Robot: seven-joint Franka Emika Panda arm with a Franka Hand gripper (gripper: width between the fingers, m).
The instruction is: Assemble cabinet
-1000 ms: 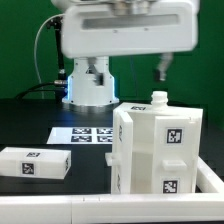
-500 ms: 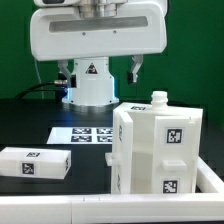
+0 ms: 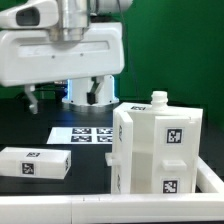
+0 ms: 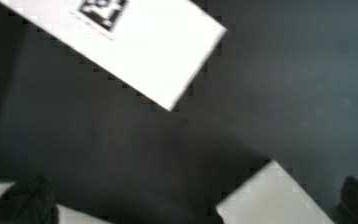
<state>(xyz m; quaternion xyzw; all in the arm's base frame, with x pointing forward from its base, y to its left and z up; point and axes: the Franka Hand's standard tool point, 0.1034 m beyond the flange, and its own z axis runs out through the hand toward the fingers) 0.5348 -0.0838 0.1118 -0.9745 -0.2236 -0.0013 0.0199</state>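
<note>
The partly built white cabinet (image 3: pixel 160 150) stands upright at the exterior view's right, with marker tags on its faces and a small knob on top. A loose white block (image 3: pixel 35 163) with a tag lies at the left front. My gripper (image 3: pixel 62 97) hangs open and empty well above the table, left of the cabinet and behind the block. In the wrist view the gripper (image 4: pixel 190 205) is over black table, its dark fingertips (image 4: pixel 23 204) at the frame's edges. A white corner (image 4: pixel 286 200) shows between them; I cannot tell which part it is.
The marker board (image 3: pixel 85 133) lies flat on the black table between the robot base (image 3: pixel 90 92) and the cabinet; its tagged corner shows in the wrist view (image 4: pixel 140 45). A white rail (image 3: pixel 60 211) runs along the front edge.
The arm's hand has swung toward the exterior view's left and come a little lower. The fingers stay apart and empty. The cabinet and block have not moved.
</note>
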